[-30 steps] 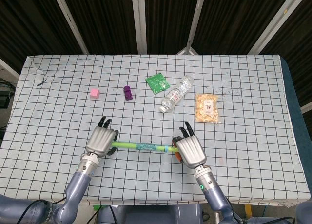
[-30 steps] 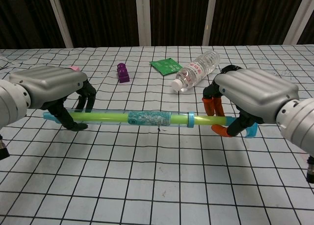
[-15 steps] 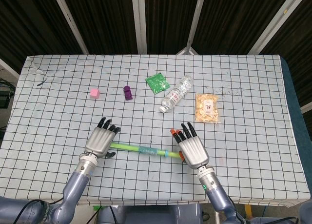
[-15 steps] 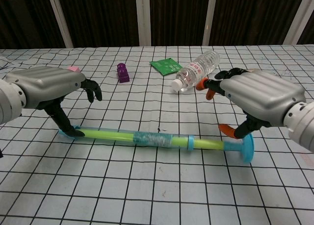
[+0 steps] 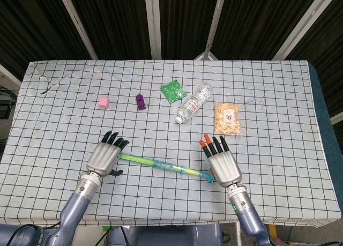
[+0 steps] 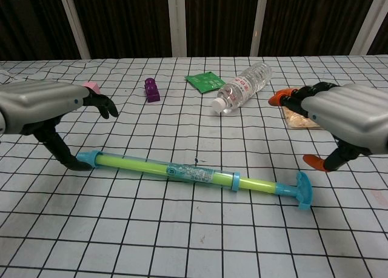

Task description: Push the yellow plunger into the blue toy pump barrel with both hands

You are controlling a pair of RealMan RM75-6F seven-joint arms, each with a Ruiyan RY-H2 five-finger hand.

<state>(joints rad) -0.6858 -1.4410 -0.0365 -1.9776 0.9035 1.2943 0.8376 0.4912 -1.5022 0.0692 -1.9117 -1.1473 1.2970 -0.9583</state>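
Pump lies between hands — bottle behind.

Pink cube, purple block, green packet, bottle, snack bag.

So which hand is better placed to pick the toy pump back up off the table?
Probably the left hand: its thumb is near the clear blue pump barrel's tip, while the right hand hovers open, clear of the T-handle.

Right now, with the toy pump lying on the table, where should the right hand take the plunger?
At the blue T-handle capping the yellow plunger rod, with the right hand approaching from the right end; the crossbar gives a broad face to push along the barrel.
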